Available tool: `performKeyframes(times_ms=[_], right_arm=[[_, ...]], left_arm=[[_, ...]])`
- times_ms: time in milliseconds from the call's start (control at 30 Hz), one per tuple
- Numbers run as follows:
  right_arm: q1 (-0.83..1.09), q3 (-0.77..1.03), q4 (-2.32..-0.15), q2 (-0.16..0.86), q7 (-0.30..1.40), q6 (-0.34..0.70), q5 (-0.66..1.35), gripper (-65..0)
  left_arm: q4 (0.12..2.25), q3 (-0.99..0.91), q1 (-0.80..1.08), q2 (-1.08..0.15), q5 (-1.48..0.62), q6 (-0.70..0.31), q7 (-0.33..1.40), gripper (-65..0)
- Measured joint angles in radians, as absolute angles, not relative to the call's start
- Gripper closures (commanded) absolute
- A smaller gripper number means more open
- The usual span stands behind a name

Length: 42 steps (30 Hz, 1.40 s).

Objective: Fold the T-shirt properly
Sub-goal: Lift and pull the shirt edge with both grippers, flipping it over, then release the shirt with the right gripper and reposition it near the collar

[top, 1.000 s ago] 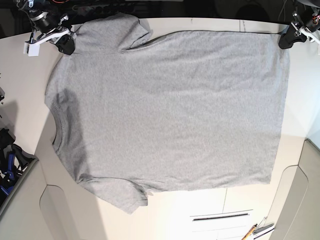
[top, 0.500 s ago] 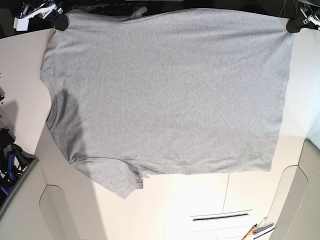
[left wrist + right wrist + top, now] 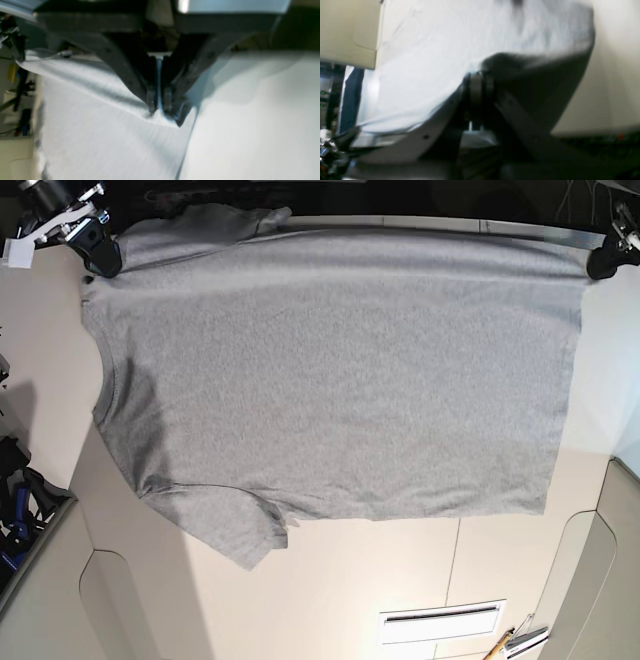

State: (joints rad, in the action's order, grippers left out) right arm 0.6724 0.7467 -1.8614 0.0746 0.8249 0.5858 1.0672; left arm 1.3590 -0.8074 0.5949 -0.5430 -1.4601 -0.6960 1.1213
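The T-shirt (image 3: 330,380) is heather grey with its plain side showing, stretched out over the pale table (image 3: 330,600). Its neck is at the left and one sleeve (image 3: 245,535) hangs at the lower left. My right gripper (image 3: 100,258) is shut on the shoulder corner at the top left. In the right wrist view that gripper (image 3: 481,77) pinches the fabric (image 3: 420,62) between closed fingers. My left gripper (image 3: 603,262) is shut on the hem corner at the top right. The left wrist view shows it (image 3: 158,110) clamped on a fold of cloth (image 3: 100,130).
A slotted vent (image 3: 440,617) lies in the table near the front edge, with a pencil-like tool (image 3: 500,645) beside it. Blue and black gear (image 3: 18,505) sits off the table's left edge. A dark gap runs behind the far edge.
Both grippers lifted the shirt's top edge higher. The cloth is now tauter, and its lower edge and sleeve have slid away from the front.
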Motion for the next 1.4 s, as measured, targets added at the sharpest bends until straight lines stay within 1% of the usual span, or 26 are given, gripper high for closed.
performKeyframes(times_ms=[167, 267, 433, 600, 800, 1033, 1400], right_arm=[[0.553, 0.705, -1.854, 0.075, 0.77, 0.587, 0.941, 0.0], [0.487, 0.64, -1.829, 0.075, 0.761, 0.58, 0.849, 0.0], [0.39, 0.522, -1.789, 0.075, 0.68, 0.575, 0.682, 0.0], [0.32, 0.485, -1.733, 0.075, 0.652, 0.554, 0.574, 0.0], [0.25, 0.484, -1.648, 0.088, 0.648, 0.555, 0.558, 0.0], [0.187, 0.478, -1.513, 0.108, 0.643, 0.554, 0.556, 0.0], [0.183, 0.449, -1.497, 0.108, 0.62, 0.554, 0.556, 0.0]], left_arm=[[1.361, -0.805, 0.489, -0.542, -1.447, -0.696, 1.098, 0.0], [1.361, -0.788, 0.445, -0.542, -1.362, -0.694, 1.033, 0.0], [1.361, -0.714, 0.411, -0.543, -1.251, -0.693, 0.956, 0.0], [1.361, -0.685, 0.406, -0.54, -1.216, -0.693, 0.916, 0.0], [1.361, -0.686, 0.398, -0.541, -1.212, -0.693, 0.889, 0.0], [1.361, -0.686, 0.398, -0.541, -1.144, -0.693, 0.873, 0.0], [1.361, -0.685, 0.399, -0.54, -1.142, -0.693, 0.866, 0.0]])
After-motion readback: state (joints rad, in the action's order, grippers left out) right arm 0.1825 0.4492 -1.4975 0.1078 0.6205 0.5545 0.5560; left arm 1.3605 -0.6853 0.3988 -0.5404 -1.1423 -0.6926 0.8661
